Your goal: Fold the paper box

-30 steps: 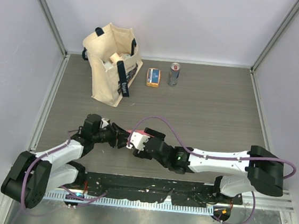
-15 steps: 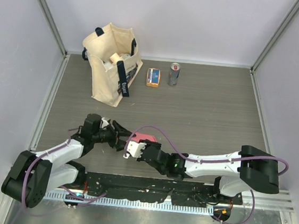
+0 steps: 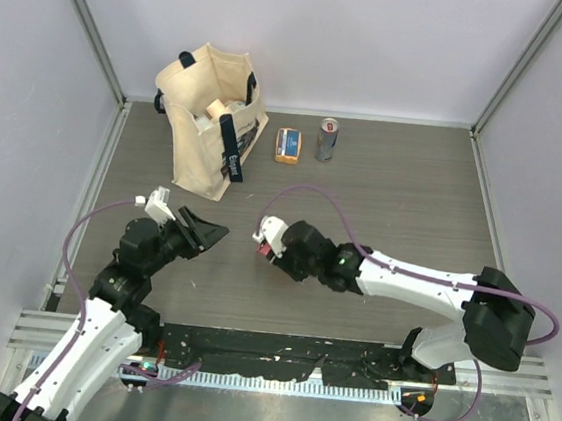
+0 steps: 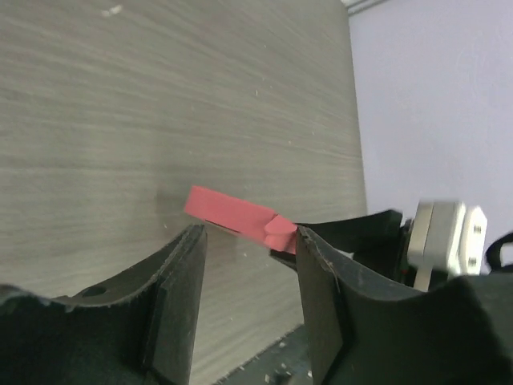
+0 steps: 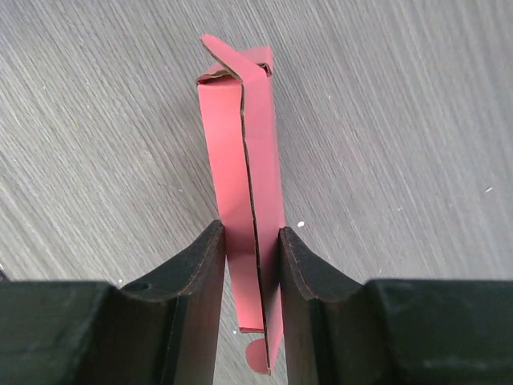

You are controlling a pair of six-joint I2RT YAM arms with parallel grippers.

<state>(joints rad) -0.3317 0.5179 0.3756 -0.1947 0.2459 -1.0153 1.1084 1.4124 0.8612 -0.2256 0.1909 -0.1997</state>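
Pinkish-red box [image 5: 244, 184] clamped edge-on in right end effector [image 5: 250, 233] over counter [image 3: 392, 202]; left end effector [image 4: 250, 234] parted, empty, apart from box.

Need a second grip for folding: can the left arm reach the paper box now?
Probably yes: the left gripper is open, with only table between it and the paper box that the right gripper pinches.

My left gripper [image 4: 250, 255] has its two dark fingers [image 4: 178, 297] standing apart with nothing between them. Just ahead of their tips is the paper box [image 4: 231, 212], a flattened pinkish-red slab tilted and lifted off the wood-grain table [image 4: 160, 96], with a faint shadow under it. One end of it meets the right gripper [image 4: 346, 228]. A pale purple wall [image 4: 437, 104] stands beyond.
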